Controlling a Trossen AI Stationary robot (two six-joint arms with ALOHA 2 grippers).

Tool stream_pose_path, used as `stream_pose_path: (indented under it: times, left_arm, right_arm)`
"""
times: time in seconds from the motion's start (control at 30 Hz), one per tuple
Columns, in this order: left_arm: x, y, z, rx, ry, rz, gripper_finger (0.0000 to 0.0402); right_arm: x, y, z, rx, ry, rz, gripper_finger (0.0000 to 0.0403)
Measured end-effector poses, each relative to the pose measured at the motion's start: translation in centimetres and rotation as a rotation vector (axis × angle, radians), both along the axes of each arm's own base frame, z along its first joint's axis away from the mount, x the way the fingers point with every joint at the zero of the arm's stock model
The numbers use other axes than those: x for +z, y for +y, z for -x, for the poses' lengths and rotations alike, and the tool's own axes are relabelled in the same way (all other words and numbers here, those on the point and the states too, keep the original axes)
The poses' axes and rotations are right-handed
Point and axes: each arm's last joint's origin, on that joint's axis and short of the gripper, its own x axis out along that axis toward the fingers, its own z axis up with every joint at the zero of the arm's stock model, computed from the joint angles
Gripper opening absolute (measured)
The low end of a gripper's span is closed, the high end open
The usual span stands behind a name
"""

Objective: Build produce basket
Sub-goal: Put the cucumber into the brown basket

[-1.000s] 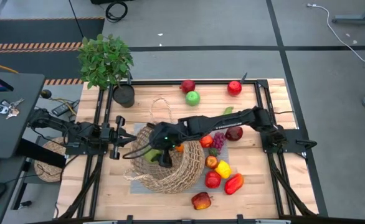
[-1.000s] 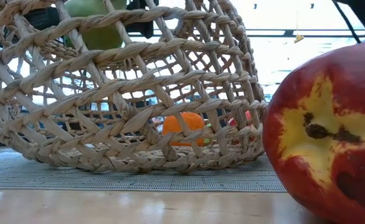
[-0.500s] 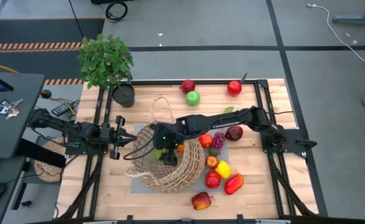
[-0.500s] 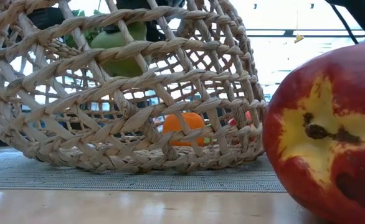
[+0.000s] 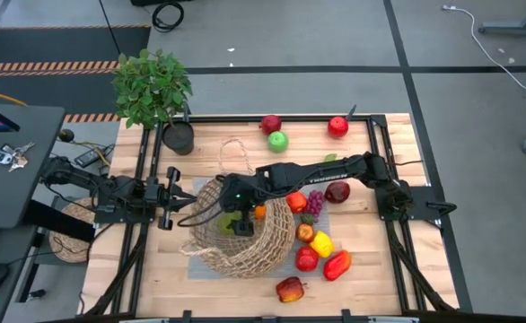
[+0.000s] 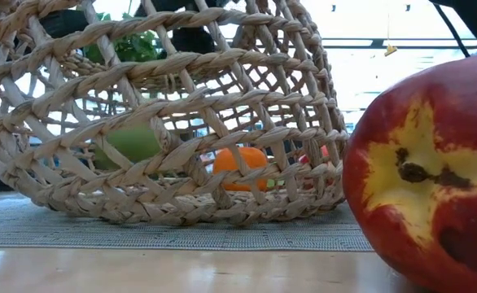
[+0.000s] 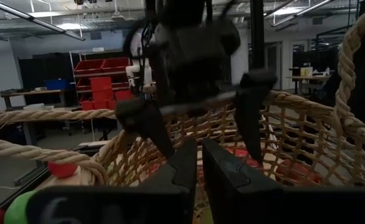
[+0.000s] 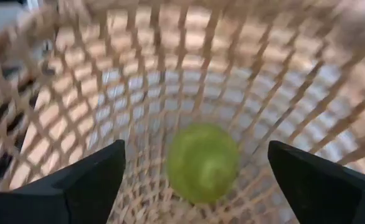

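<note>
The tan wicker basket (image 5: 241, 238) stands on a grey mat (image 5: 191, 257) at the table's middle. My right gripper (image 5: 236, 222) hangs open over the basket's mouth, fingers spread wide in the right wrist view (image 8: 195, 180). Below it a green fruit (image 8: 202, 163) lies low inside the basket (image 6: 129, 145), near an orange fruit (image 6: 240, 167). More produce lies on the table right of the basket: grapes (image 5: 315, 203), a yellow piece (image 5: 321, 244), red pieces (image 5: 307, 259). My left gripper (image 5: 189, 203) is shut at the basket's left rim. My left gripper has its shut fingertips (image 7: 198, 155) level at the basket's left rim (image 7: 58, 162), coming from the table's left. Whether they touch the wicker cannot be told.
A potted plant (image 5: 153, 85) stands at the far left corner. Two red fruits (image 5: 270, 123) (image 5: 337, 126) and a green one (image 5: 277, 141) lie near the far edge. A red-yellow peach (image 5: 290, 289) sits by the near edge, large in the low view (image 6: 426, 179).
My right gripper has opened above the basket and let go of the green fruit. The fruit has dropped from rim height down to the basket's floor, left of the orange fruit. The basket has stayed where it was.
</note>
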Motion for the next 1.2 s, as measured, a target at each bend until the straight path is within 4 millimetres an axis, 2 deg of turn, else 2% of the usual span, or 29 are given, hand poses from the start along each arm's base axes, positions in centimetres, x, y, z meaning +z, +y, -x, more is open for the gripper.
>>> stream_pose_path:
  times: [0.13, 0.23, 0.43, 0.6, 0.73, 0.93, 1.07, 1.2]
  left_arm:
    - [0.0, 0.0, 0.0, 0.000, 0.001, 0.000, 0.0034]
    - [0.0, 0.0, 0.0, 0.000, 0.000, 0.000, 0.0030]
    - [0.0, 0.0, 0.0, 0.000, 0.000, 0.000, 0.0031]
    - [0.0, 0.0, 0.0, 0.000, 0.000, 0.000, 0.0036]
    - [0.0, 0.0, 0.0, 0.000, 0.000, 0.000, 0.0031]
    - [0.0, 0.0, 0.0, 0.000, 0.000, 0.000, 0.0025]
    - [0.0, 0.0, 0.0, 0.000, 0.000, 0.000, 0.0029]
    - [0.0, 0.0, 0.0, 0.000, 0.000, 0.000, 0.0034]
  right_arm:
    - [2.1, -0.5, 0.7, -0.034, -0.072, 0.056, 0.0381]
    - [4.8, -1.2, 1.8, -0.067, -0.147, 0.085, 0.0374]
    - [10.9, -2.4, 6.0, -0.134, -0.266, 0.162, 0.0373]
    - [13.5, -3.9, 9.0, -0.220, -0.262, 0.254, 0.0373]
    - [13.3, -4.6, 9.9, -0.248, -0.206, 0.268, 0.0373]
    - [9.5, -5.0, 9.5, -0.253, -0.137, 0.280, 0.0373]
    - [9.2, -5.5, 10.0, -0.280, -0.211, 0.260, 0.0373]
    - [8.7, -5.5, 11.0, -0.298, -0.178, 0.248, 0.0373]
